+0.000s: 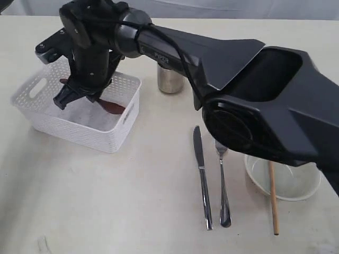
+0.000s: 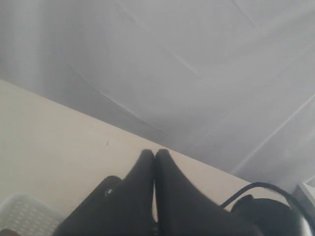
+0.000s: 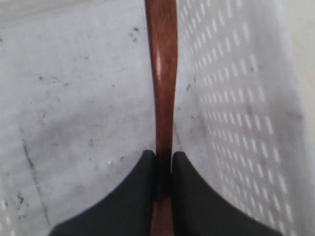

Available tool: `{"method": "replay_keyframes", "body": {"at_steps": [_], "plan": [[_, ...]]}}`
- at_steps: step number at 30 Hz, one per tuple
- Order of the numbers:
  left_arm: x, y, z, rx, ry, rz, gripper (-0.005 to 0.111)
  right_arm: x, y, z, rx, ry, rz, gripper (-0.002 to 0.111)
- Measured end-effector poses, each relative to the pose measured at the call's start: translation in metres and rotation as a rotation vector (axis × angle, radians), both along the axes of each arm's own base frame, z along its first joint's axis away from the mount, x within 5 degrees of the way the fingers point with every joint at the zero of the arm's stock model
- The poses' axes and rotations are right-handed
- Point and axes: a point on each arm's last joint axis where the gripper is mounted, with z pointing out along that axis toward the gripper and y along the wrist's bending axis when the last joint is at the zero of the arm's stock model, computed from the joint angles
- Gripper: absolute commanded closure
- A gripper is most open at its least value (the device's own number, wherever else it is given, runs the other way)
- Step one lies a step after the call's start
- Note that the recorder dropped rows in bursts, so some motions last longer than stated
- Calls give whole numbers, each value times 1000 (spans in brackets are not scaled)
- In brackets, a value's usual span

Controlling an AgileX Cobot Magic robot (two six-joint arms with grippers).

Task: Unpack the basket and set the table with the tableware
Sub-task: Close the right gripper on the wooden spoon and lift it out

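Right gripper point(image 3: 164, 162) clamped on the handle of one wooden spoon point(image 3: 163, 73), inside the basket point(image 1: 114, 138).
Left gripper point(image 2: 155, 155): jaws pressed together, nothing between them. In the exterior view the spoon handle is mostly hidden behind the right gripper; only its brown bowl end and the tip of the handle show. One white basket, at the left of the table point(image 1: 106, 201). One steel cup point(image 1: 169, 80), top hidden by the arm. One knife point(image 1: 201, 180) and one fork point(image 1: 223, 185), side by side, not touching. One pale bowl point(image 1: 288, 185), partly covered by the arm. One chopstick point(image 1: 273, 196) across its rim; a second cannot be made out.
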Motion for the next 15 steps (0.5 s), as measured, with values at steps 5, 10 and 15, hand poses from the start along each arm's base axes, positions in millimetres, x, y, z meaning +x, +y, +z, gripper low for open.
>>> {"method": "replay_keyframes", "body": {"at_steps": [5,10,15], "plan": [[0,0,0,0,0,0,107,-1,-5,22,-18,-17,1,109],[0,0,0,0,0,0,107,-8,-10,45,-21,-13,2,109],[0,-1,3,-4,-21,-8,107,-18,-20,103,42,-68,6,109]]}}
